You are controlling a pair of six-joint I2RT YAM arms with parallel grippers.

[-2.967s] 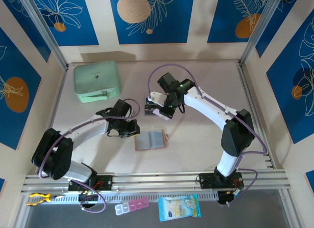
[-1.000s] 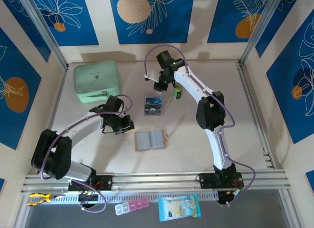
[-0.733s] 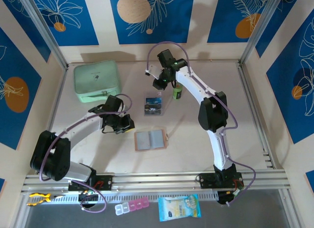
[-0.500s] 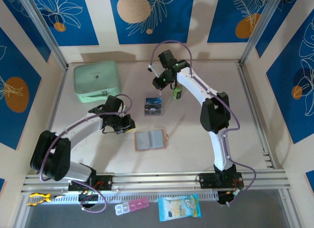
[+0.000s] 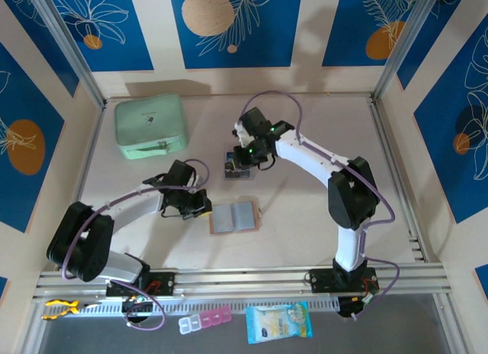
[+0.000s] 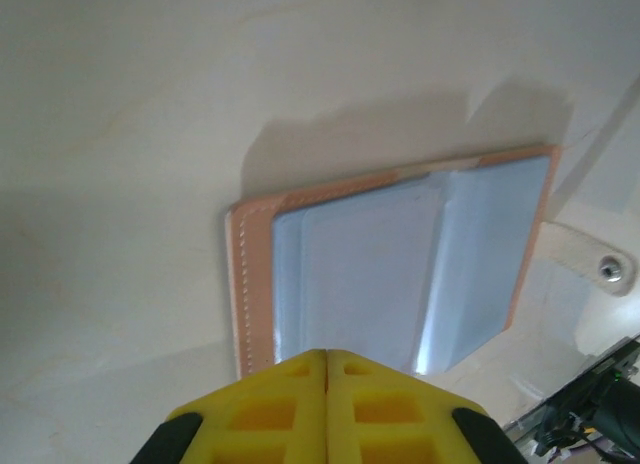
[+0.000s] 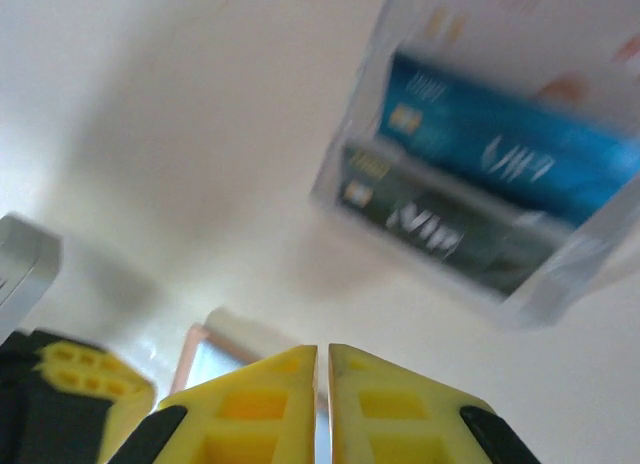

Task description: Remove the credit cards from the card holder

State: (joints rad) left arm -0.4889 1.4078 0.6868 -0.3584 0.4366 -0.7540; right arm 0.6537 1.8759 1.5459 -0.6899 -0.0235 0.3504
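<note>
Right arm has swung back from the far side of the table and now hangs over the credit cards (image 7: 480, 184); left arm has crept closer to the card holder (image 6: 400, 264).

Status:
- left gripper (image 6: 326, 394): pads pressed together, nothing between them. Sits just beside the near-left edge of the card holder, apart from it.
- right gripper (image 7: 322, 384): pads all but together, empty. It is above the table (image 5: 305, 217), with the cards ahead of it and not touched.
- card holder: lies open and flat mid-table, with its snap tab (image 6: 590, 269) out to the side. The grey pockets look empty from my left wrist, though a thin card behind the film could be missed.
- cards: a blue one (image 7: 510, 144) and a dark one (image 7: 440, 219), overlapping, flat on the table just beyond the holder and well clear of it. They seem to sit in or on a clear sleeve; I can't tell which, since that view is blurred.
- mint-green case (image 5: 151, 125) is at far left and not involved.

My read: extraction is done or nearly so, and this is the check and tidy-up step. Next, look over the pockets. If they are empty, lift both arms away. If a card is left, the left gripper pins the holder's edge, then the right gripper opens, comes in low along the pocket mouth, pinches the card edge and slides it out flat. The holder is light, so it may drag if it is not pinned.
</note>
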